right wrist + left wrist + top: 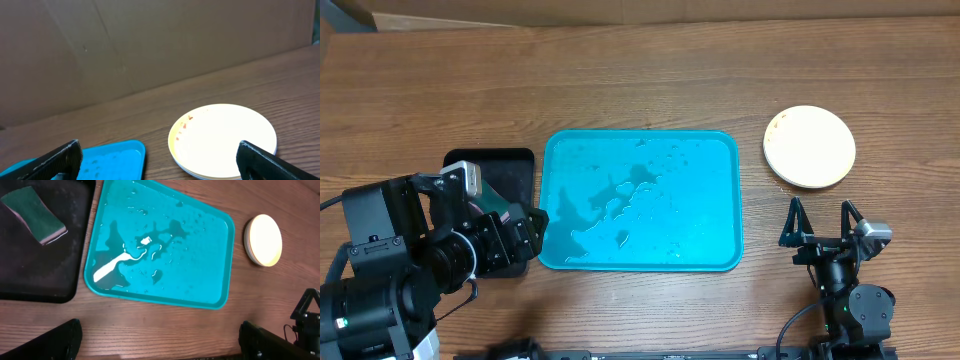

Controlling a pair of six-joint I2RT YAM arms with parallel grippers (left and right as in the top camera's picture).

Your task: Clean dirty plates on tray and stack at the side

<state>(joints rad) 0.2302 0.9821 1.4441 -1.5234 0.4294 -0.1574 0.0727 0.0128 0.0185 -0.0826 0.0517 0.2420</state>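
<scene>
The turquoise tray (640,200) lies mid-table, wet, with no plates on it; it also shows in the left wrist view (160,245) and the right wrist view (110,157). The plates stand in one stack (809,146) right of the tray, a pale yellowish plate on top with small red-brown specks at its left rim (222,140); the stack also shows in the left wrist view (263,240). My left gripper (525,232) is open and empty at the tray's left edge. My right gripper (820,225) is open and empty, just in front of the stack.
A small black tray (505,185) lies left of the turquoise tray, holding a green sponge (34,214). A cardboard wall (150,45) stands behind the table.
</scene>
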